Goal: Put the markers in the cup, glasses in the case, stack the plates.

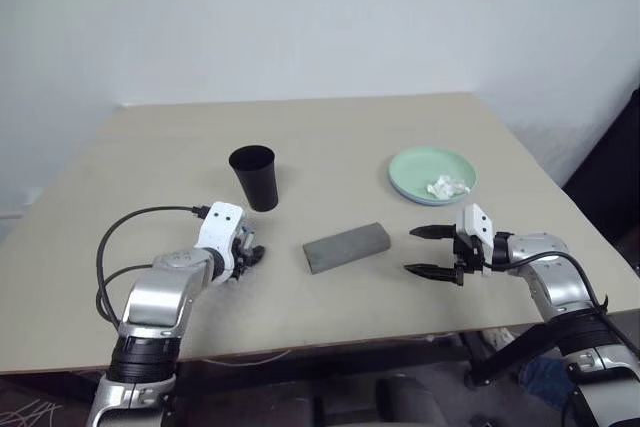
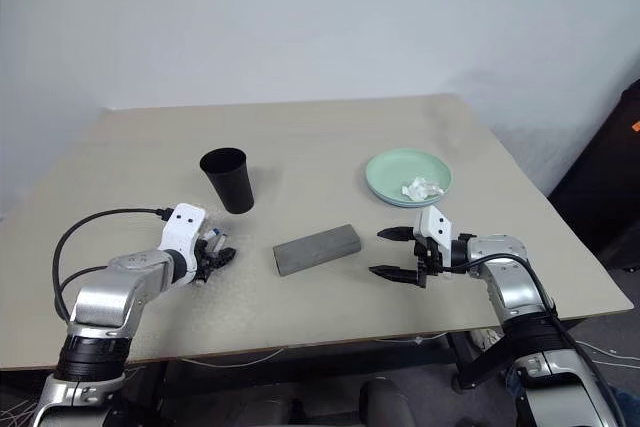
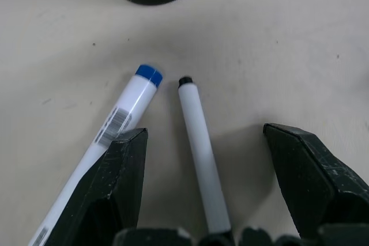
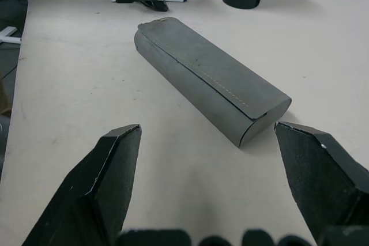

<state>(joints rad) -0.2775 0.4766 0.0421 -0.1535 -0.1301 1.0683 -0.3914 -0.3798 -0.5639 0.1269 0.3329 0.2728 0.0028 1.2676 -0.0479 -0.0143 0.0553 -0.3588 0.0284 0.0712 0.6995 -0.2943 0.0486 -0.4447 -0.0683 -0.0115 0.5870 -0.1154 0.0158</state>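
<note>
I have two markers on the table under my left gripper (image 3: pixel 202 194): the blue-capped marker (image 3: pixel 124 113) lies against the outer side of one finger, and a second white marker with a black tip (image 3: pixel 199 142) runs up the middle of the gap, so the wide-open jaws straddle it, which I judge is the one lined up for a pinch. Neither is gripped yet. The cup (image 1: pixel 254 177) stands upright just beyond them, close enough that a short lift should reach its rim. The only print I can find is a barcode strip on the blue-capped marker's barrel; its characters are too small to read, and I see no brand. Towards the middle of the table the grey case (image 4: pixel 210 79) lies shut and slanted, and my right gripper (image 1: pixel 432 251) hangs beside one end of it, fingers spread and holding nothing, pointing along the case as if waiting its turn. Beyond that, the mint green plate (image 1: pixel 432 175) carries a crumpled white tissue (image 1: pixel 446 186).
</note>
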